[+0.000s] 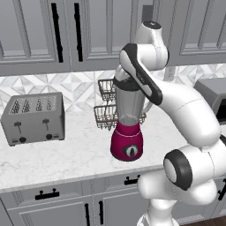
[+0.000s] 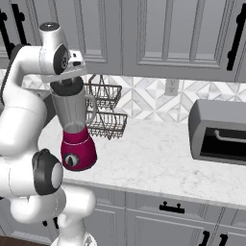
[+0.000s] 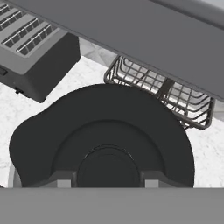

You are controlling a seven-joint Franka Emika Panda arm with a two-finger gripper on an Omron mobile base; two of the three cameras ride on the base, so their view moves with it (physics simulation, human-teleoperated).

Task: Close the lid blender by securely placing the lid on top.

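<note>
The blender (image 1: 127, 142) stands on the marble counter, with a magenta base, a grey dial and a clear tapered jar (image 2: 72, 113) with a side handle. The dark round lid (image 1: 125, 84) sits level at the jar's rim (image 2: 67, 88). My gripper (image 1: 126, 78) hangs straight above it (image 2: 68, 79). In the hand view the lid (image 3: 109, 122) lies close below, its raised centre knob between my two fingertips. The fingertips (image 3: 62, 182) press against the knob's sides, so my gripper (image 3: 108, 183) is shut on the lid.
A grey four-slot toaster (image 1: 34, 118) stands left of the blender (image 3: 35, 48). A two-tier wire basket (image 2: 103, 110) sits right behind the jar (image 3: 166, 94). A grey microwave (image 2: 218, 132) is at the right. Wall cabinets hang close overhead.
</note>
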